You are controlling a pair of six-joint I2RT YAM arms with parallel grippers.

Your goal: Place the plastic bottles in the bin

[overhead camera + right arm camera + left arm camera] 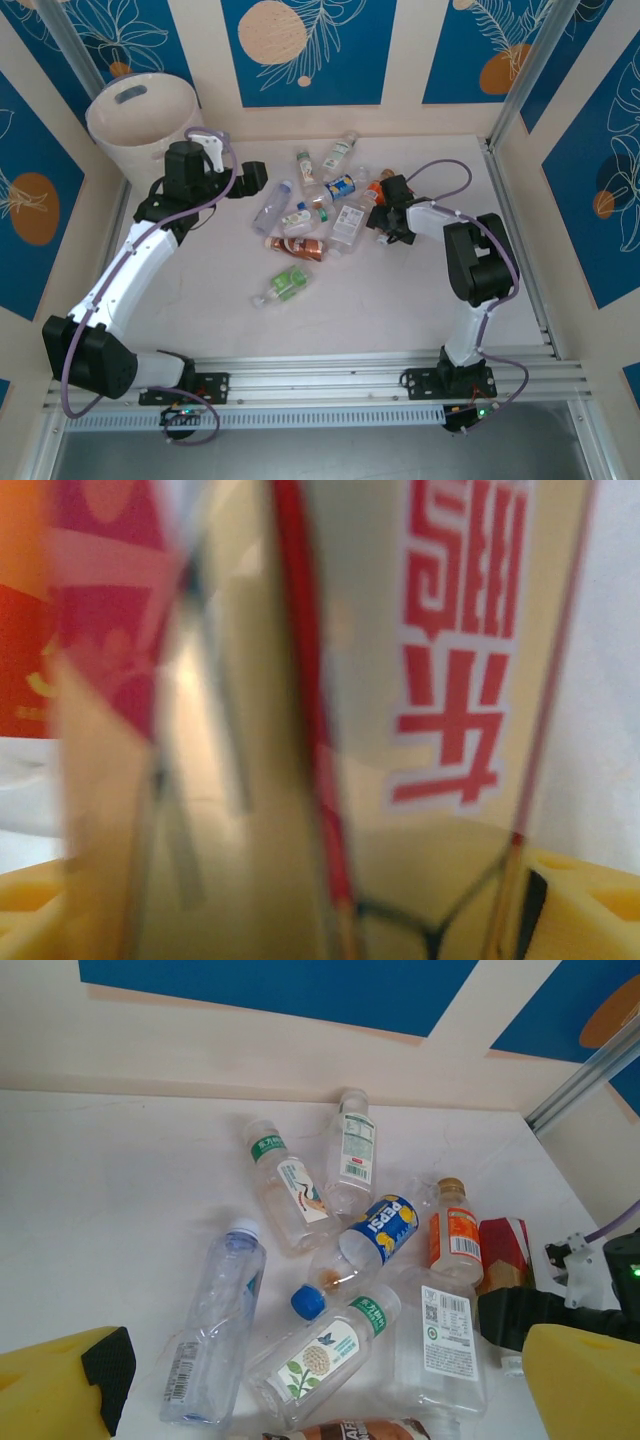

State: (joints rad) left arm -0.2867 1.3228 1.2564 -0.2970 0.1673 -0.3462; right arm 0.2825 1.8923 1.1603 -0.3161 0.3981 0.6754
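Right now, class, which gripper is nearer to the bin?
Left. The left gripper hangs a little to the right of the bin; the right gripper is farther off, beyond the scattered bottles.

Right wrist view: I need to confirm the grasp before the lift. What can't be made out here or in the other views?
Right wrist: red-label bottle too close, blurred; both ends cut off; contact with pads unclear.
Top: right gripper fingertips hidden by its own body.
Top: bin floor hidden by its wall.
Left wrist: brown bottle cut off by bottom edge.
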